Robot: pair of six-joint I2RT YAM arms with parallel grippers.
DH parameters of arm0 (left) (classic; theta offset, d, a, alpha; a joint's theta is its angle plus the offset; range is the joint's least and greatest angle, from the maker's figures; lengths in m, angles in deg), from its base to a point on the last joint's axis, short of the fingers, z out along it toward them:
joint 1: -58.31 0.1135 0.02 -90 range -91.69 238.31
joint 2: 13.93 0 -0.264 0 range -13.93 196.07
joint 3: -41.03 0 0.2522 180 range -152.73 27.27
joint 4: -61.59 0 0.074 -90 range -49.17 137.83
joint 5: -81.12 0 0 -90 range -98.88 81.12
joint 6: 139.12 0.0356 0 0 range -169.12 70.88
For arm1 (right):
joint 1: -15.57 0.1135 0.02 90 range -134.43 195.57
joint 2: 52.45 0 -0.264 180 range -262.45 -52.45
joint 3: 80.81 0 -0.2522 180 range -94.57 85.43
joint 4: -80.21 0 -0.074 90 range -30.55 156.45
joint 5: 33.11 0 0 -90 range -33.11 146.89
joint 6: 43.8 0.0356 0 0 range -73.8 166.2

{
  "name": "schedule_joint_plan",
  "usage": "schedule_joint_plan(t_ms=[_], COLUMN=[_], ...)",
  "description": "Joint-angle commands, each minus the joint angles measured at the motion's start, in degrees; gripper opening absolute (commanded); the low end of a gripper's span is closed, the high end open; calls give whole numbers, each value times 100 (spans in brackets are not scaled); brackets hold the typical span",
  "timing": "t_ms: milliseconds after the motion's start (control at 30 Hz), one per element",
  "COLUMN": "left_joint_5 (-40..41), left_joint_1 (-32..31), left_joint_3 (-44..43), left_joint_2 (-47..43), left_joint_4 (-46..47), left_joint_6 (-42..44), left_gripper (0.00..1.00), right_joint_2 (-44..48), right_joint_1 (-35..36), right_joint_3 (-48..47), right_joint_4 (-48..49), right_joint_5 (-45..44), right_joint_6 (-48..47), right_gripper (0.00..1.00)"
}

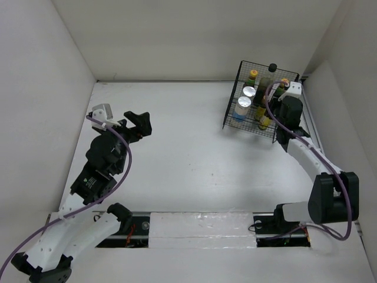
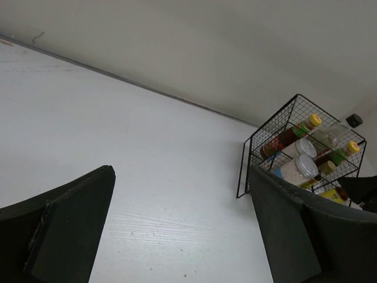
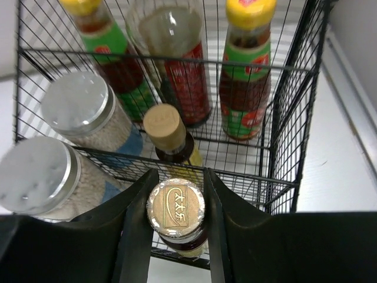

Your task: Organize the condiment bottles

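In the right wrist view my right gripper (image 3: 175, 206) is shut on the foil-rimmed cap of a tiny yellow bottle (image 3: 175, 207) at the near edge of the black wire basket (image 3: 294, 118). A second tiny yellow bottle (image 3: 166, 131) stands just behind it. Two white-blue silver-capped bottles (image 3: 76, 105) sit at the left. Two brown yellow-capped bottles (image 3: 247, 76) and the tall dark bottle (image 3: 177, 59) stand in the back row. In the top view the right gripper (image 1: 272, 121) is at the basket's (image 1: 232, 94) near right side. My left gripper (image 1: 138, 122) is open and empty, far to the left.
The basket stands at the table's far right corner, close to the back and right walls. The left wrist view shows the basket (image 2: 247, 159) beyond its right finger (image 2: 294, 224), with bare white table between. A taped strip runs along the near edge (image 1: 200, 224).
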Motion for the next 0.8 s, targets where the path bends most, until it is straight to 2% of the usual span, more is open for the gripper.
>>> schedule_joint_plan(t_ms=[0, 233, 333, 367, 467, 500, 567, 600, 700, 767], left_joint_5=[-92, -145, -145, -206, -206, -259, -259, -259, -320, -321], left_joint_1=[25, 25, 25, 25, 25, 25, 25, 25, 25, 25], left_joint_3=[-151, -151, -151, -151, -151, -151, -151, -151, -203, -204], left_joint_2=[80, 80, 133, 133, 185, 186, 238, 239, 239, 239], left_joint_4=[154, 154, 154, 154, 154, 154, 101, 101, 101, 101], left_joint_6=[39, 92, 92, 92, 92, 92, 92, 92, 92, 92], left_gripper=[93, 97, 100, 100, 100, 100, 100, 100, 100, 100], right_joint_2=[-161, -672, -795, -795, -734, -681, -585, -523, -198, 109], right_joint_1=[95, 367, 490, 491, 552, 552, 604, 605, 727, 798], right_joint_3=[-316, -316, -316, -316, -263, -263, -263, -324, -385, -456], right_joint_4=[632, 579, 579, 579, 509, 509, 394, 333, 184, -17], right_joint_5=[-98, -371, -494, -546, -652, -705, -705, -705, -828, -907], right_joint_6=[76, 23, 23, 23, 23, 23, 76, 76, 76, 76], right_gripper=[19, 21, 34, 43, 57, 66, 77, 86, 97, 98])
